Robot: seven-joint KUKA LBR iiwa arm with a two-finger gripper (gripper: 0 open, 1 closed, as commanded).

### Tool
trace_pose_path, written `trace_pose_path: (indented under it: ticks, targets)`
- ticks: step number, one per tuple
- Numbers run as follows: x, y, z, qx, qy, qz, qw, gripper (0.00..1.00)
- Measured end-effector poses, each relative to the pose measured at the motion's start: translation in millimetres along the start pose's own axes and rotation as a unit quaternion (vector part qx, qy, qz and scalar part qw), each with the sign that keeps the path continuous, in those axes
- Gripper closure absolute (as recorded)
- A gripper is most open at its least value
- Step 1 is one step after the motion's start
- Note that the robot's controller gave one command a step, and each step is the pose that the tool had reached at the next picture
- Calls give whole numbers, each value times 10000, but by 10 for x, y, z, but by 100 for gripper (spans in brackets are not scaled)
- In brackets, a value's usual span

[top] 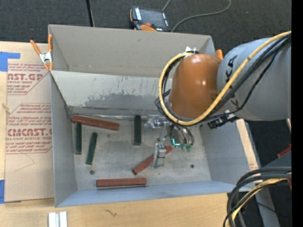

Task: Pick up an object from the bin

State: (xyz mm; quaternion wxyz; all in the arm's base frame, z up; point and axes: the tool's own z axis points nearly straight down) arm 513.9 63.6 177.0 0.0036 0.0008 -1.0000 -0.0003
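Red print on the cardboard sheet (23, 122) reads "CAST" — below it, "ALL-CAST ACRYLIC SHEET". The arm (255, 79) bears black "KA".

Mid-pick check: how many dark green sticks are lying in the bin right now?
3. The leftmost green stick and second green stick lie side by side on the left; the third green stick lies mid-floor, left of the gripper. The arm may hide more.

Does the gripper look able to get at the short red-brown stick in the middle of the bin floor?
Probably yes. The gripper hangs at the right end of the short red-brown stick, which lies alone with nothing on top.
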Motion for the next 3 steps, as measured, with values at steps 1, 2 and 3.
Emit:
trace_pose_path:
  ticks: [1,2,3]
  targets:
    - [-33,-697,1118,13,-3,-18,10000,0]
    - [-54,-671,1073,1,-37,-32,10000,100]
    - [3,-763,-694,2,-85,163,9998,100]
